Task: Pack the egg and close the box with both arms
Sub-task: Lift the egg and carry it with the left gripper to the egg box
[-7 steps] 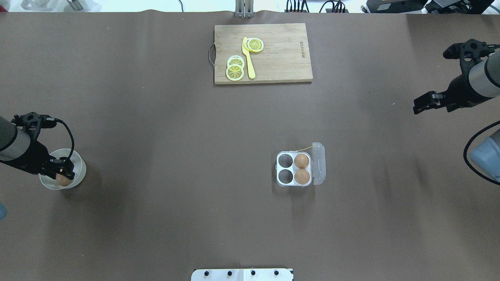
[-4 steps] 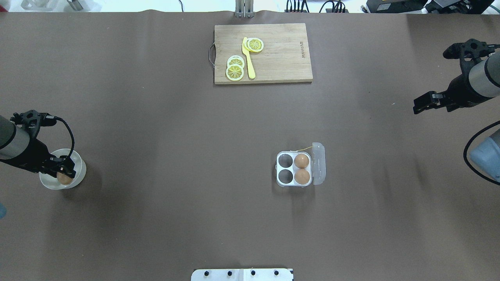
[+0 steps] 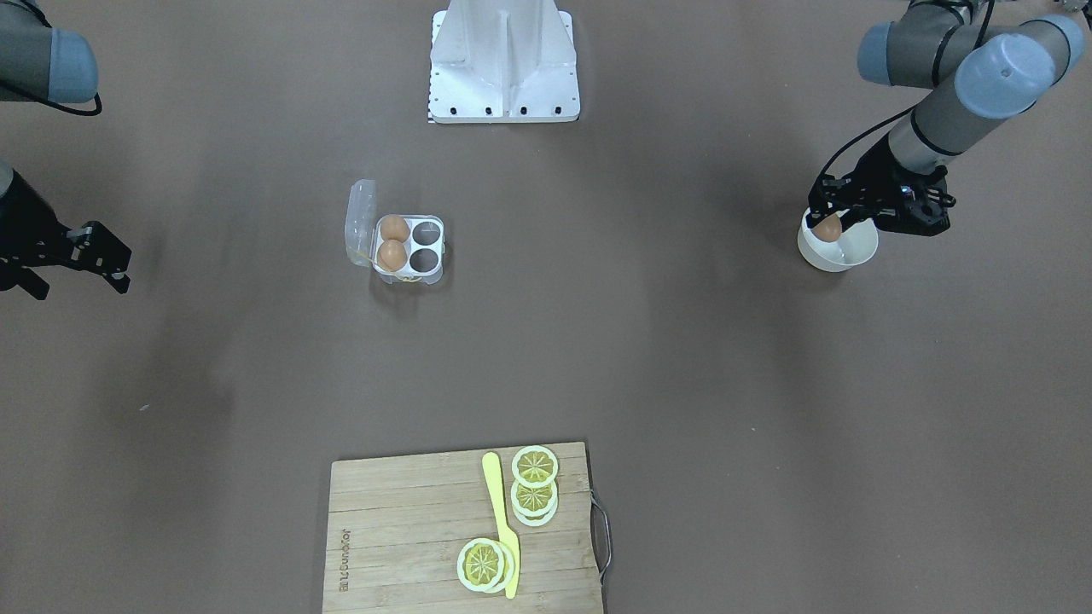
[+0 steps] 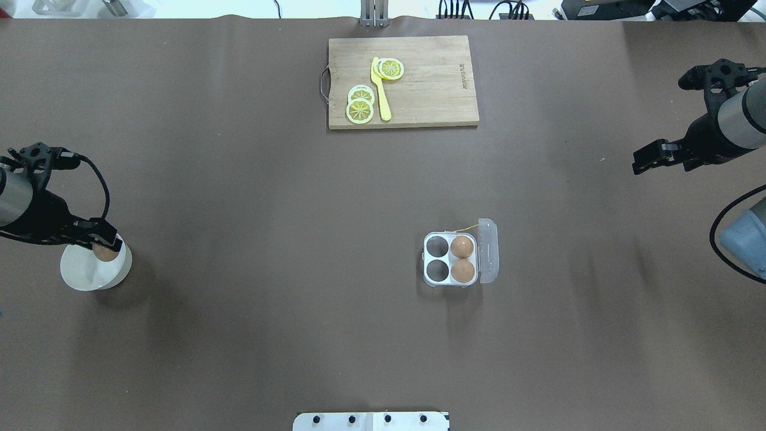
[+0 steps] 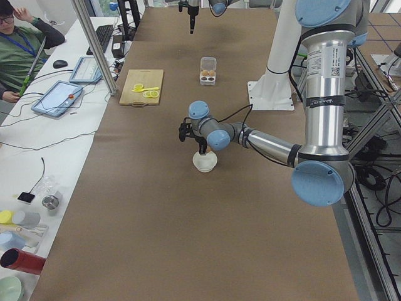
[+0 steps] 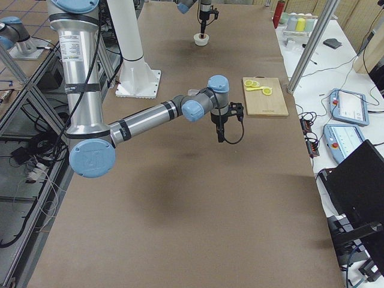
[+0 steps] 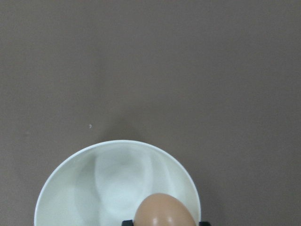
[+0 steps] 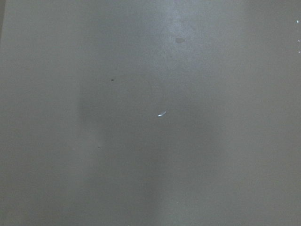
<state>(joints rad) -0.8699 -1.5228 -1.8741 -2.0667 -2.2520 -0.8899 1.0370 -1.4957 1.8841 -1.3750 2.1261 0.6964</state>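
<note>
My left gripper (image 4: 105, 248) is shut on an orange-brown egg (image 4: 106, 253) and holds it just above the far rim of the white bowl (image 4: 84, 272). The left wrist view shows the egg (image 7: 163, 212) over the bowl (image 7: 70, 165). The clear box (image 4: 450, 258) sits right of centre with its lid (image 4: 488, 251) open to the right. Two eggs (image 4: 462, 246) (image 4: 462, 270) fill its right cells; the left cells are empty. My right gripper (image 4: 643, 161) hangs open and empty over bare table at the far right.
A wooden cutting board (image 4: 431, 90) with lemon slices (image 4: 361, 106) and a yellow knife (image 4: 381, 90) lies at the far middle. The white mounting base (image 4: 371, 421) is at the near edge.
My left gripper has lifted the egg out of the bowl and moved it toward the far rim. The right arm has not moved.
</note>
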